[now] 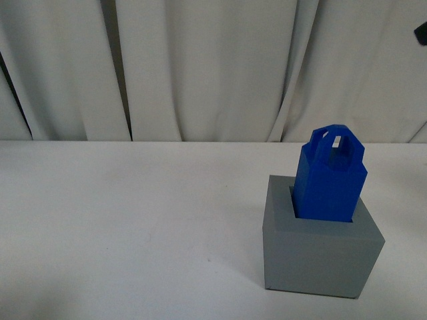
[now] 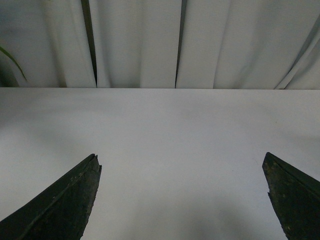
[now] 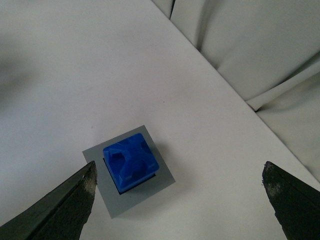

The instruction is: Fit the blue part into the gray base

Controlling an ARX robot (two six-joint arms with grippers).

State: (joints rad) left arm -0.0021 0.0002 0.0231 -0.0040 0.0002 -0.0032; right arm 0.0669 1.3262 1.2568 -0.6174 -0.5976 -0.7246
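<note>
The blue part (image 1: 330,180) stands upright in the square recess of the gray base (image 1: 320,257) on the white table, at the right of the front view. Its looped top sticks out above the cube. In the right wrist view the blue part (image 3: 131,161) and gray base (image 3: 162,180) show from above, far below. My right gripper (image 3: 179,172) is open and empty, high over the table, with the cube close to one fingertip (image 3: 75,200) in the picture. My left gripper (image 2: 182,162) is open and empty over bare table. Only a fingertip of my right gripper shows in the front view.
A white curtain (image 1: 213,67) hangs behind the far table edge. The white table (image 1: 120,227) stretches left of the cube. The dark fingertip of my right gripper shows at the upper right edge of the front view.
</note>
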